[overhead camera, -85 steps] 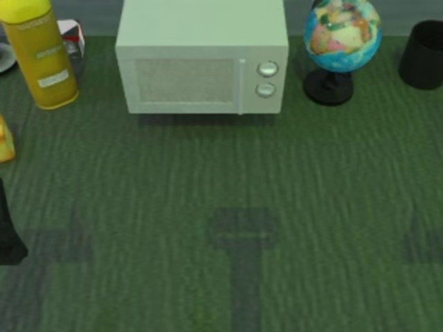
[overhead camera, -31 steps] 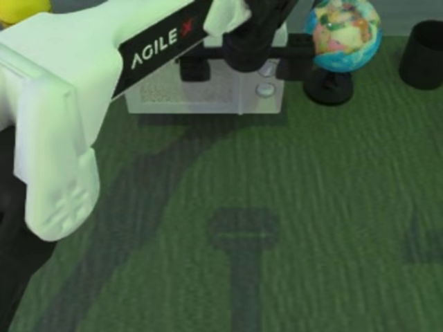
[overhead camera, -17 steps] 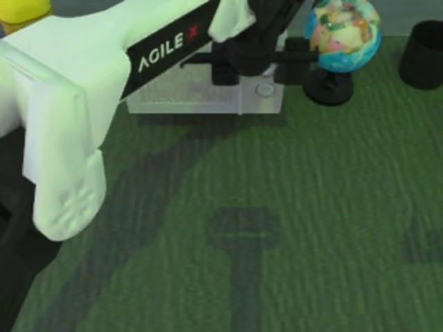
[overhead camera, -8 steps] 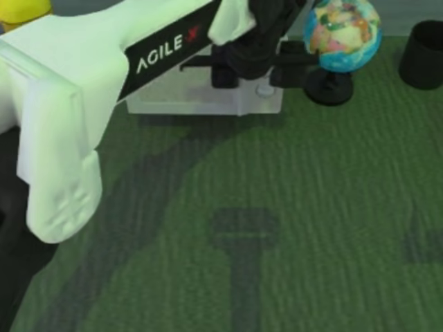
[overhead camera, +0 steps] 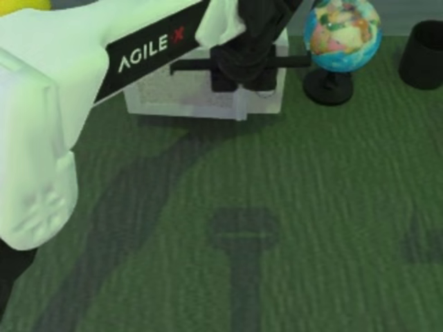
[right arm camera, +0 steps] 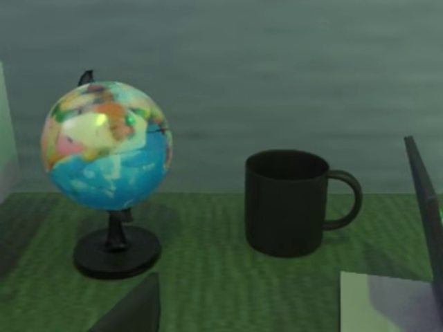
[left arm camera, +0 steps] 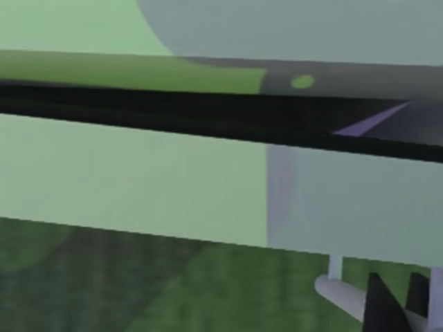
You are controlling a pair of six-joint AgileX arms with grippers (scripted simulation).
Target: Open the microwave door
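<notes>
1. Half a second on, the white left arm (overhead camera: 104,62) is sitting lower and nearer across the top view, and the free edge of the microwave door (overhead camera: 181,97) is now standing slightly proud of the cabinet, a small lip showing at its lower right corner beside the knob panel.

2. The microwave (overhead camera: 280,97) is standing at the back of the green table (overhead camera: 311,228), centre-left in the top view, door facing forward so that a gripper can reach its handle edge from the front.

3. The left arm is stretching diagonally from the table's left to the oven front, wrist bent down over the seam between door and knob panel.

4. The left gripper (overhead camera: 242,69) is hanging against that seam; whether its fingers are spread or pinching cannot be told. The left wrist view is showing a dark gap along the door, suggesting it is beginning to swing.

5. The globe (overhead camera: 342,31) and black mug (overhead camera: 422,52) are standing to the right, well clear of the door's arc.

6. The right gripper, parked out of the top view, is facing them; its fingers are spread wide.
</notes>
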